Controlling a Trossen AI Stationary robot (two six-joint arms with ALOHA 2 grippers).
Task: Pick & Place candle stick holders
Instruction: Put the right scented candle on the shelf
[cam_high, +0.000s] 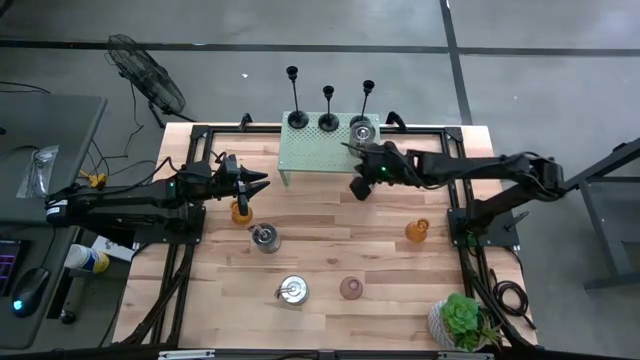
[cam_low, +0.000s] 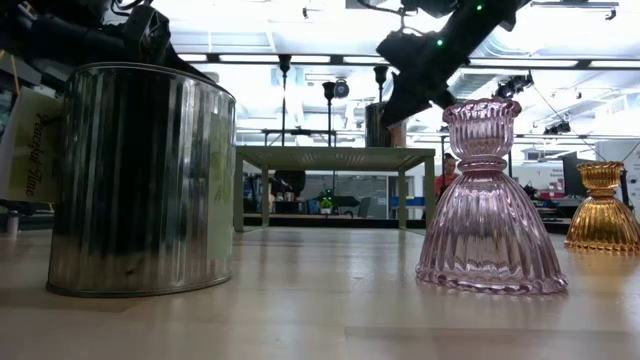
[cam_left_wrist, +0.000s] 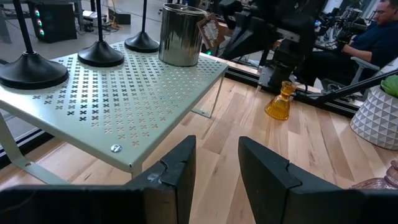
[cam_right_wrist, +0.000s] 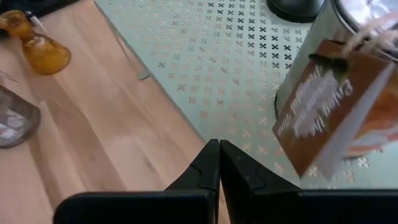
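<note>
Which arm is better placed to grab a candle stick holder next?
Probably the left. Its end effector is open and faces the candle stick holders on the perforated shelf. The right end effector is shut, beside the tin can.

Three candlesticks (cam_high: 328, 108) in row along back of rack (cam_high: 310, 152); tin (cam_high: 362, 129) on rack's right end; rack at counter (cam_high: 330, 250) rear.

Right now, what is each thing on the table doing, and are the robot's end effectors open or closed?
Candle stick holders: three upright on the green shelf, untouched.
Tin on shelf: upright, with a tag.
Tins on table: two, upright.
Amber glass holders: two, upright.
Pink glass holder: upright.
Left end effector: open, empty.
Right end effector: shut, empty.
</note>
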